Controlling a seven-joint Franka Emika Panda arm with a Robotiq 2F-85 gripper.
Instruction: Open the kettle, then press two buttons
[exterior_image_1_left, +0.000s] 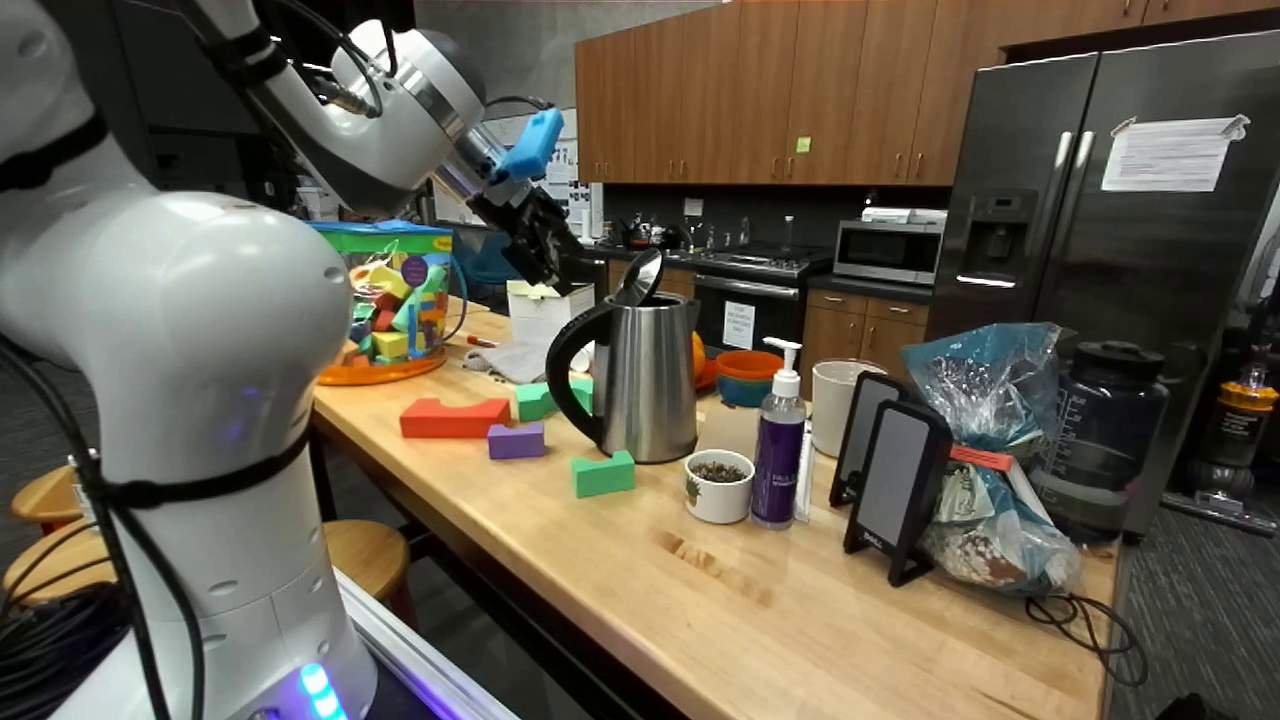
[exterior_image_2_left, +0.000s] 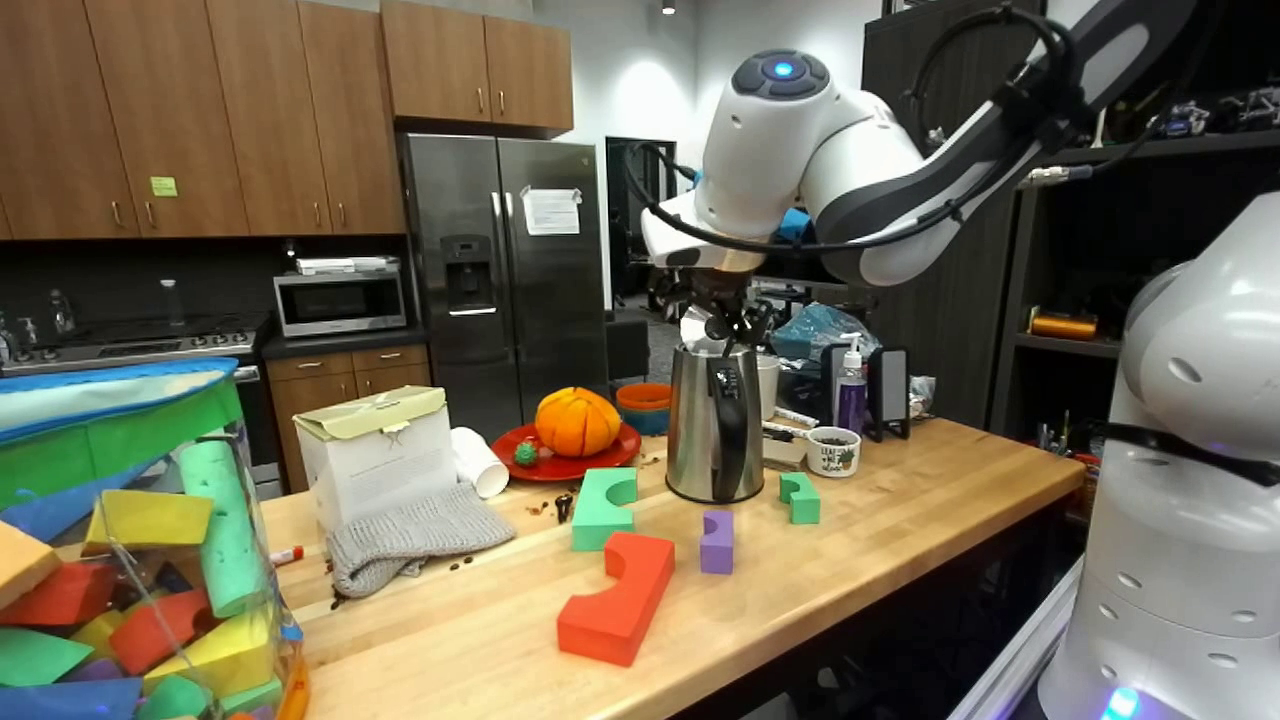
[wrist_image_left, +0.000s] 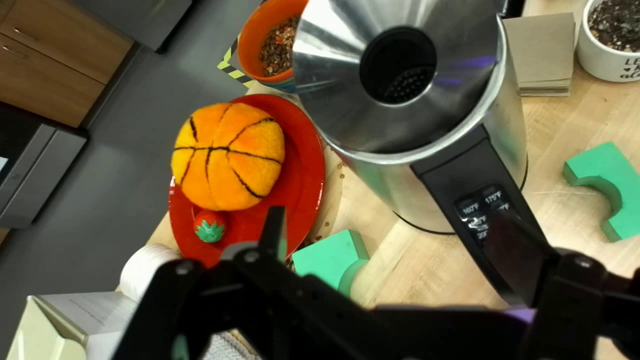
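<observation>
The silver kettle (exterior_image_1_left: 650, 390) stands upright on the table, also in the other views (exterior_image_2_left: 693, 440) (wrist_image_left: 510, 115). Its lid (exterior_image_1_left: 643, 275) is raised and tilted; in the wrist view a shiny lid (wrist_image_left: 330, 100) shows a dark round centre. The black handle (exterior_image_2_left: 728, 440) carries a panel of temperature buttons (wrist_image_left: 481, 207). My gripper (wrist_image_left: 387, 225) is open and empty, with its fingers wide apart. In the exterior views the gripper (exterior_image_1_left: 540, 262) (exterior_image_2_left: 735, 325) is above the handle side. The right finger covers the panel's lower part in the wrist view; I cannot tell whether it touches.
Green blocks (exterior_image_1_left: 603, 475) (exterior_image_2_left: 604, 510), a purple block (exterior_image_1_left: 516, 441) and a red block (exterior_image_2_left: 618, 605) lie near the kettle. A red plate (wrist_image_left: 305, 150) holds a plush ball (wrist_image_left: 227, 157). A small white pot (exterior_image_1_left: 718, 500) and a purple pump bottle (exterior_image_1_left: 777, 460) stand beside it.
</observation>
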